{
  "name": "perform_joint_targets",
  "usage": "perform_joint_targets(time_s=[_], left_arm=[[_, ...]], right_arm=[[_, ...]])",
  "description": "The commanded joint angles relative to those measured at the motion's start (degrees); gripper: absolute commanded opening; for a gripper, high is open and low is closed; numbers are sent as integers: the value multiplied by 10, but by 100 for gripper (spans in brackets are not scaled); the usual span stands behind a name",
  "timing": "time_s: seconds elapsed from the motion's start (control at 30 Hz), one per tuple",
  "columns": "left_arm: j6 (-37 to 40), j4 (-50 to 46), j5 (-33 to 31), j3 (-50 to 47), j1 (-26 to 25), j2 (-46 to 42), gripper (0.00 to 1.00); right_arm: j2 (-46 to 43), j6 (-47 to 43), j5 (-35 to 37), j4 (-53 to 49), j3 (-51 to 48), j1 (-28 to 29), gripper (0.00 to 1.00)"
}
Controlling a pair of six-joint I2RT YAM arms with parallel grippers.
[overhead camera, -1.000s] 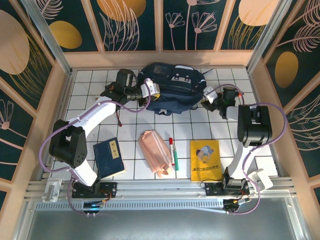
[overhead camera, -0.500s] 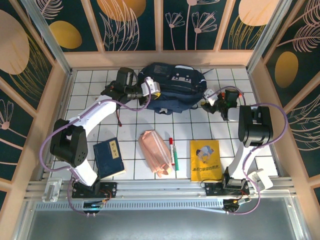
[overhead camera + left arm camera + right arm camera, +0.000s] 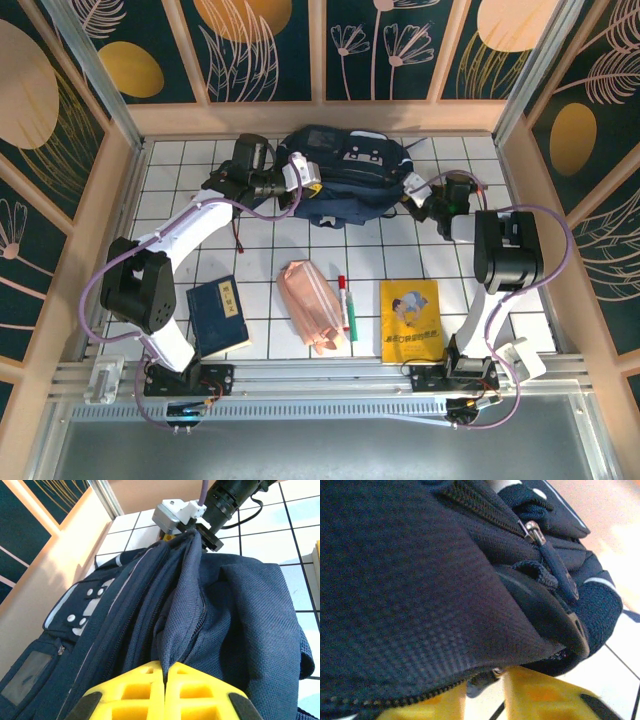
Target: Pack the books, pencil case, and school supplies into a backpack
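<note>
- Top view: one backpack (image 3: 345,165) lies at the desk's (image 3: 200,170) far edge, long axis left to right. Nearer the bases lie two books (navy book (image 3: 218,315) left, yellow book (image 3: 409,320) right), one slanted pencil case (image 3: 312,305) and two markers (red left, green right), all running roughly near-to-far.
- Left wrist view: the left tool (image 3: 165,672) is clenched on a backpack fold, and the right tool (image 3: 197,532) pinches the fabric's raised peak.
- Right wrist view: dark fabric and one zipper pull (image 3: 534,530) hang over the right tool.
</note>
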Motion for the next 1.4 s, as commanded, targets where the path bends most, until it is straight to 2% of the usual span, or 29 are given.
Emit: perform_joint_targets(time_s=[0.0,0.27,0.43,0.57,0.77,0.97,1.07,1.2,1.37], left_arm=[[-9,43,48,25,3,-2,0],[-6,44,37,17,3,-2,0],[-5,48,20,7,3,-5,0],[-7,49,6,2,3,-2,0],[-4,71,-15,-16,3,1,0],[-30,90,1,-9,4,22,0],[-31,92,16,-6,3,26,0],[-20,109,-12,-22,-2,25,0],[-30,111,-13,-20,-2,33,0]], right_arm=[[5,2,11,29,-3,2,15],[-2,26,10,32,-6,-8,0],[-17,23,-27,6,-8,-22,0],[-37,-10,-62,-68,3,-28,0],[-72,-39,-59,-151,19,-23,0],[-88,-61,-71,-189,21,-35,0],[-107,-59,-87,-200,17,-26,0],[-132,-64,-94,-236,16,0,0],[-162,-67,-105,-282,17,30,0]])
